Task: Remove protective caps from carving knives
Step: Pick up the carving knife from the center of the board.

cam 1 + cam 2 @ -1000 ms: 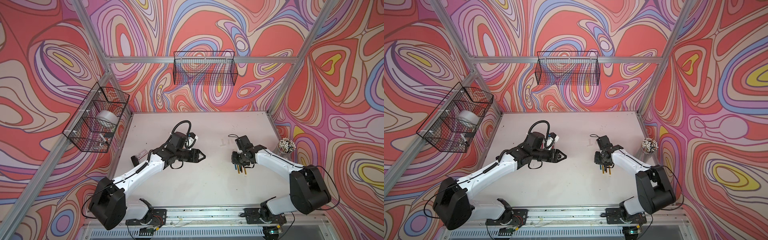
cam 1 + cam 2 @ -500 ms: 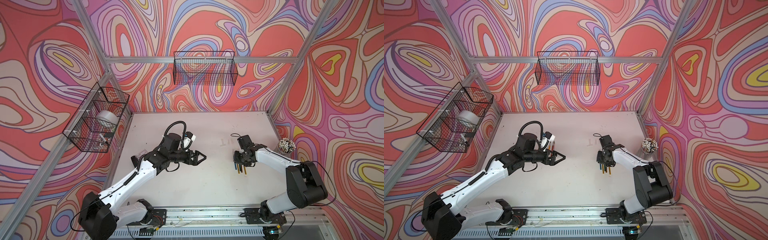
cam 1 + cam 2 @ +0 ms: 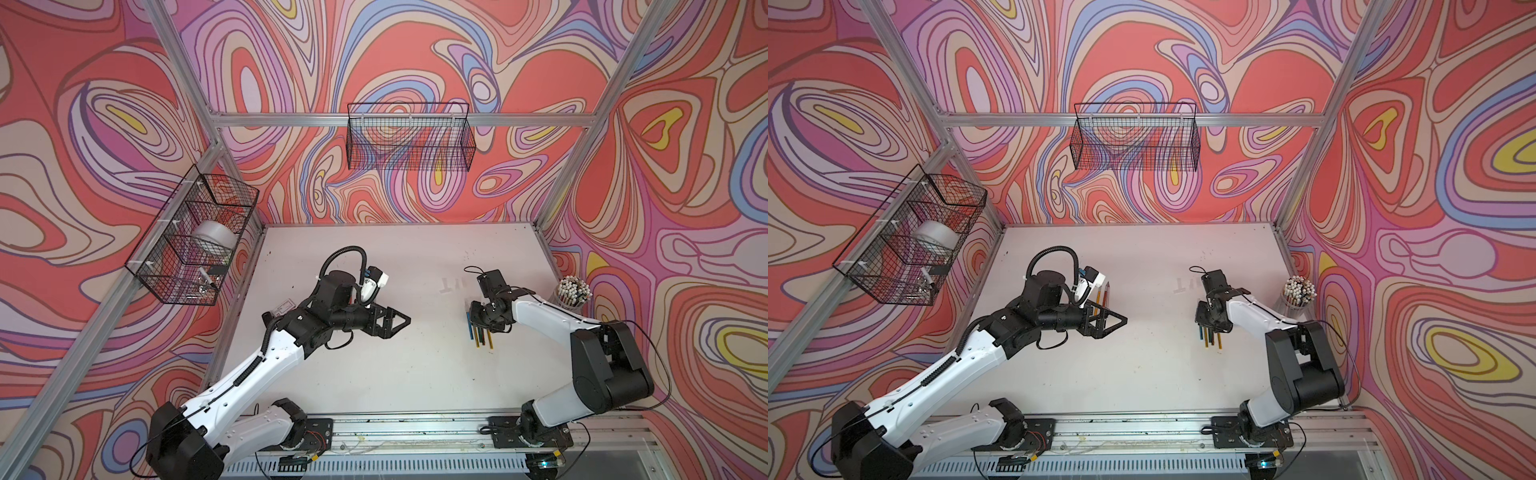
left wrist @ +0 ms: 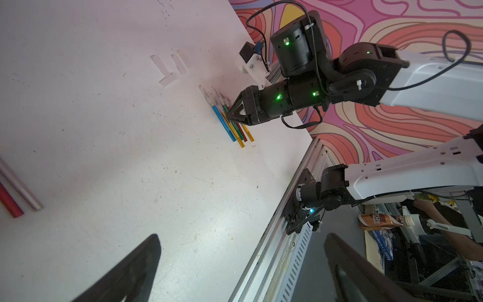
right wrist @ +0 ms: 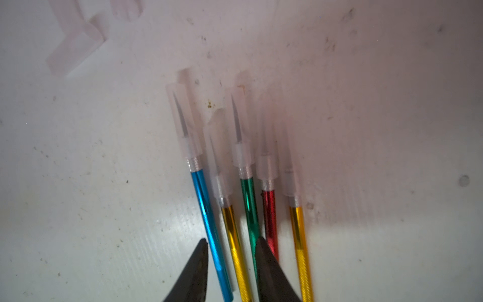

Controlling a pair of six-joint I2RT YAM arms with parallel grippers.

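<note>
1. The right pincer (image 5: 231, 239) is down on five carving knives (image 5: 249, 204), which lie side by side right of centre on the surface (image 3: 374, 374). Its jaws are narrowed around the blue and one gold handle, but I cannot tell whether they pinch.
2. All five blades sit inside protective caps (image 5: 183, 123), and the green handle lies close against one finger.
3. A few loose caps (image 4: 170, 68) lie just beyond the capped tips, on the far side.
4. The left pincer (image 4: 241, 236) hangs over mid-surface with its jaws spread wide, holding nothing.
5. Two coloured sticks (image 3: 1102, 297), probably more knives, lie to the left, partly hidden behind its wrist.
6. A cup of white-tipped sticks (image 3: 573, 291) stands at the right edge.
7. Wire baskets (image 3: 409, 141) hang on the left and far walls.
</note>
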